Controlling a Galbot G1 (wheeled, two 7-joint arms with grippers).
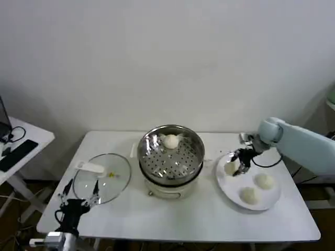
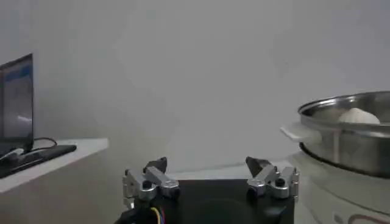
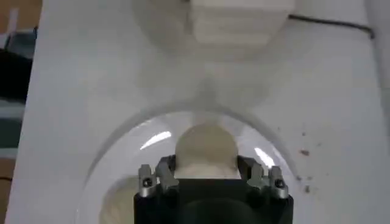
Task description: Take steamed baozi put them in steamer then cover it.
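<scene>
One baozi (image 1: 170, 140) lies in the steamer (image 1: 171, 157) at mid-table, toward its far side. Three more sit on the plate (image 1: 272, 197) to the right. The right gripper (image 1: 240, 163) is down over the plate's left bun (image 1: 230, 168), fingers spread either side of it. The cover (image 1: 102, 178) lies left of the steamer. The left gripper (image 1: 79, 195) hangs open at the cover's near edge.

Head camera looks down and forward over the whole tabletop (image 1: 199, 219). Left wrist camera sits low at its near-left corner, facing level across. Right wrist camera looks steeply down, close; both wrist views share ground with head view.
</scene>
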